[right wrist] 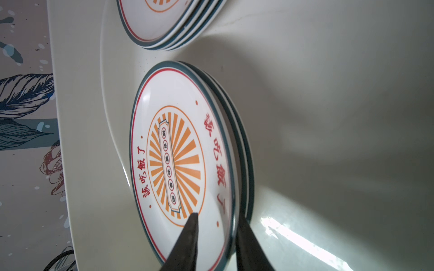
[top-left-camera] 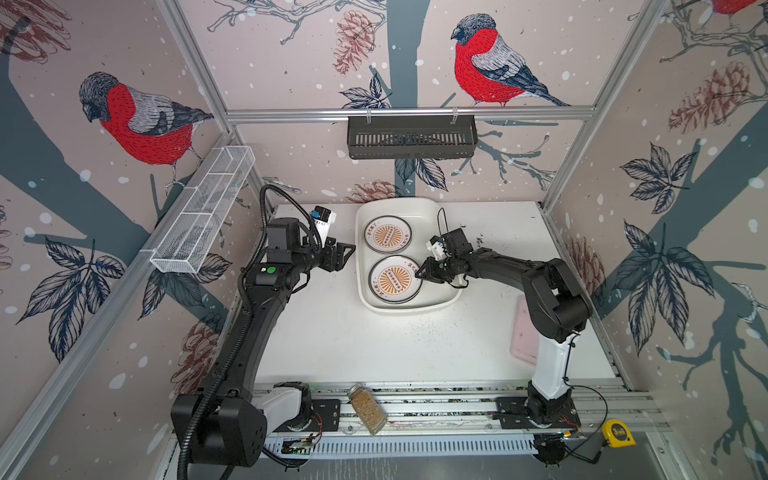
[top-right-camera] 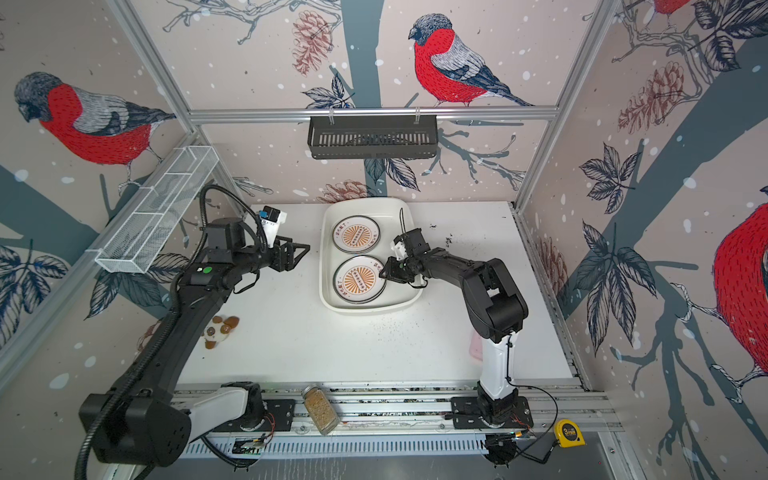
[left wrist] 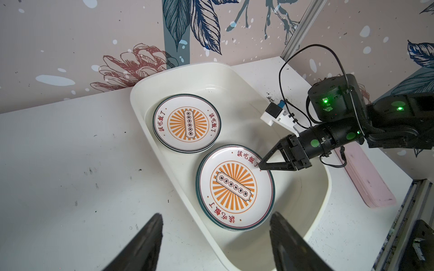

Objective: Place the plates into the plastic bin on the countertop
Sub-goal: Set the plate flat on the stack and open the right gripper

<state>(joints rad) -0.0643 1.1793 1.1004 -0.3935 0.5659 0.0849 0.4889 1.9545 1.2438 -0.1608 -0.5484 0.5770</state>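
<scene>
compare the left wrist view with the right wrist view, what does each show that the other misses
Left wrist only: the right hand from outside, the countertop, a pink slab. Right wrist only: that hand's fingers straddling the near stack's rim. Both: two stacks of plates in the plastic bin.
</scene>
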